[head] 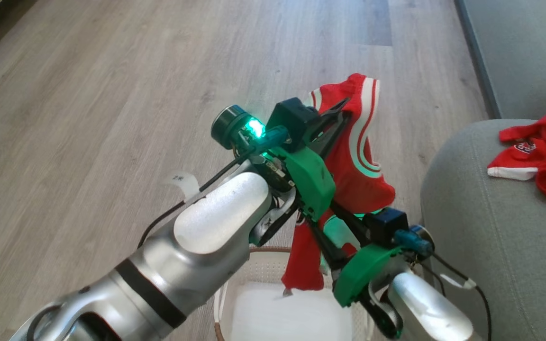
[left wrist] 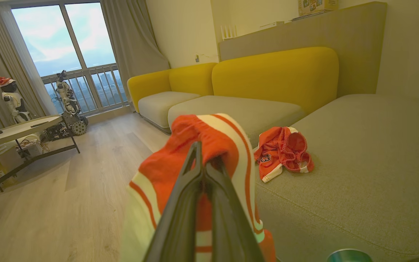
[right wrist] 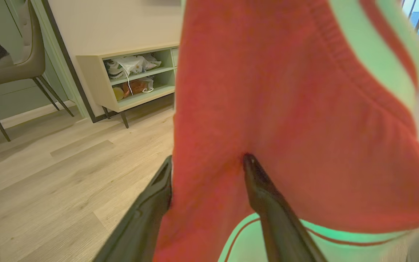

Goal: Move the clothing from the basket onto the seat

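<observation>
A red garment with white stripes (head: 356, 161) hangs in the air over the basket (head: 235, 293), whose brown rim and white inside show at the bottom of the head view. My left gripper (head: 341, 111) is shut on the garment's top edge (left wrist: 209, 138); its fingers are pressed together (left wrist: 204, 154). Lower down, my right gripper (head: 318, 220) is open, its fingers spread around the hanging cloth (right wrist: 267, 109) with one fingertip (right wrist: 247, 162) touching it. A second red garment (head: 538, 151) lies crumpled on the grey-green seat (head: 481, 237), also seen from the left wrist (left wrist: 284, 151).
Wood floor (head: 112, 94) stretches left and ahead of the basket. From the left wrist, the yellow sofa back (left wrist: 275, 76), a round table (left wrist: 16, 127) and windows show. A low shelf unit (right wrist: 133, 80) and a chair (right wrist: 9, 54) appear in the right wrist view.
</observation>
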Motion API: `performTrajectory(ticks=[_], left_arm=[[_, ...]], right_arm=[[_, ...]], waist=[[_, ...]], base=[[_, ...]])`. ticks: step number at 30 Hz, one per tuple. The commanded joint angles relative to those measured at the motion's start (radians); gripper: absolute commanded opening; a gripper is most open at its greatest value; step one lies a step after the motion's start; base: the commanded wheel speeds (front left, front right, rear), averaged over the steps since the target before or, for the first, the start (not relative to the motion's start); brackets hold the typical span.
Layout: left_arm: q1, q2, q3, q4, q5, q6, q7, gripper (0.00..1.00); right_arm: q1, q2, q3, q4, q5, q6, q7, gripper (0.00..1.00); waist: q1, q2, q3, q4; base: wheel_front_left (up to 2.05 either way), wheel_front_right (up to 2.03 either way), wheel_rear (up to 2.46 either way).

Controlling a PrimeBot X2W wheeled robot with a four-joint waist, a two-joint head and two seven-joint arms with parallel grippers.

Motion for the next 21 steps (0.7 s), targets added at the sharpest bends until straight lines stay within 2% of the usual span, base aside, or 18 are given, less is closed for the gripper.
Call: performTrajectory(ticks=[1, 2, 3, 7, 13, 14, 15, 16, 17, 19, 21], left_arm=[[-0.085, 0.008, 0.026, -0.035, -0.009, 0.016, -0.006, 0.00], [-0.087, 0.008, 0.020, -0.037, -0.013, 0.020, -0.008, 0.00], [-0.088, 0.008, 0.015, -0.038, -0.018, 0.025, -0.009, 0.00], [-0.086, 0.007, 0.011, -0.019, -0.033, 0.043, -0.017, 0.00], [-0.055, 0.026, 0.046, 0.051, -0.059, 0.056, -0.070, 0.00], [-0.048, 0.029, 0.055, 0.059, -0.066, 0.057, -0.082, 0.09], [-0.040, 0.032, 0.063, 0.067, -0.072, 0.057, -0.091, 0.33], [-0.034, 0.037, 0.069, 0.075, -0.074, 0.057, -0.099, 0.44], [-0.034, 0.037, 0.069, 0.075, -0.074, 0.057, -0.099, 0.44], [-0.012, 0.048, 0.084, 0.097, -0.083, 0.052, -0.117, 1.00], [0.002, 0.054, 0.095, 0.107, -0.086, 0.051, -0.127, 1.00]], right_arm=[[-0.065, 0.008, -0.001, -0.020, 0.002, 0.000, -0.007, 0.37], [-0.070, 0.008, -0.005, -0.015, 0.000, 0.000, -0.007, 0.22], [-0.075, 0.008, -0.009, -0.010, -0.003, 0.000, -0.007, 0.00], [-0.084, 0.008, -0.043, -0.001, -0.019, 0.000, -0.007, 0.00], [-0.076, 0.008, -0.101, -0.041, -0.041, 0.000, -0.007, 0.00], [-0.074, 0.008, -0.109, -0.051, -0.044, 0.000, -0.007, 0.00], [-0.073, 0.008, -0.117, -0.060, -0.047, 0.000, -0.007, 0.00], [-0.072, 0.008, -0.126, -0.070, -0.052, 0.000, -0.007, 0.00], [-0.072, 0.008, -0.126, -0.070, -0.052, 0.000, -0.007, 0.00], [-0.071, 0.008, -0.155, -0.104, -0.071, 0.000, -0.007, 0.00], [-0.071, 0.008, -0.179, -0.127, -0.088, 0.000, -0.007, 0.00]], waist=[[0.0001, -0.0001, 0.003, 0.011], [0.0001, -0.0001, 0.005, 0.015], [0.0001, -0.0001, 0.006, 0.018], [0.0001, -0.0001, 0.011, 0.020], [0.0001, -0.0001, 0.020, -0.019], [0.0001, -0.0001, 0.021, -0.026], [0.0001, -0.0001, 0.022, -0.034], [0.0001, -0.0001, 0.023, -0.042], [0.0001, -0.0001, 0.023, -0.042], [0.0001, -0.0001, 0.025, -0.068], [0.0001, -0.0001, 0.026, -0.085]], base=[[0.00, 0.00, 0.00], [0.00, 0.00, 0.00], [0.00, 0.00, 0.00], [0.00, 0.00, 0.00], [0.00, 0.00, 0.00], [0.00, 0.00, 0.00], [0.00, 0.00, 0.00], [0.00, 0.00, 0.00], [0.00, 0.00, 0.00], [0.00, 0.00, 0.00], [0.00, 0.00, 0.00]])
